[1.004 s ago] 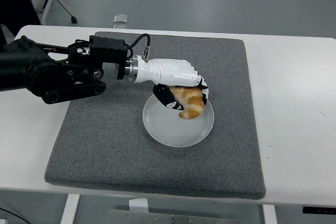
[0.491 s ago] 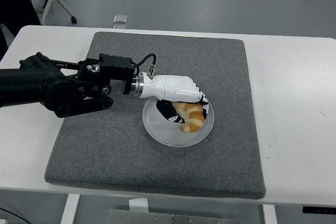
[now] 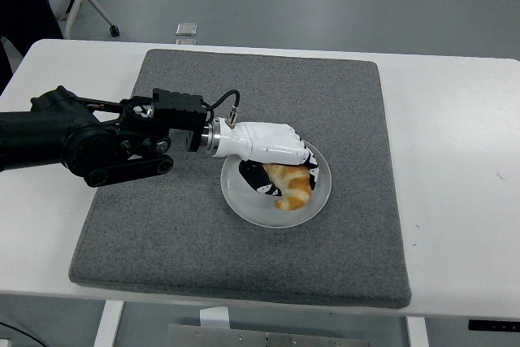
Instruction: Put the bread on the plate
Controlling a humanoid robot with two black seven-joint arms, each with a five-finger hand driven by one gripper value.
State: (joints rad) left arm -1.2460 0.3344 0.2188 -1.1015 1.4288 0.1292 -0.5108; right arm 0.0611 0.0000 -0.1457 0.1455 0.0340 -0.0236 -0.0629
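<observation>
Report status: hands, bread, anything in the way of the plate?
Left hand closed on the bread, low over the plate. Bread within the rim, contact unclear. Right arm out of view. Nothing blocking on the grey mat.

Lighting: bright, even, from overhead — you get no hard shadows anywhere. The white table (image 3: pixel 455 160) reads close to washed out but keeps its edges. Soft shadow only: a faint dark patch under the left hand (image 3: pixel 272 148) on the plate (image 3: pixel 252 207), and a thin band beneath the grey mat (image 3: pixel 244 266) at its near edge. Mild sheen on the hand's white shell. Focus: sharp across the mat; the floor at the top looks slightly soft. Black arm (image 3: pixel 73 140) — detail lost in dark areas.
</observation>
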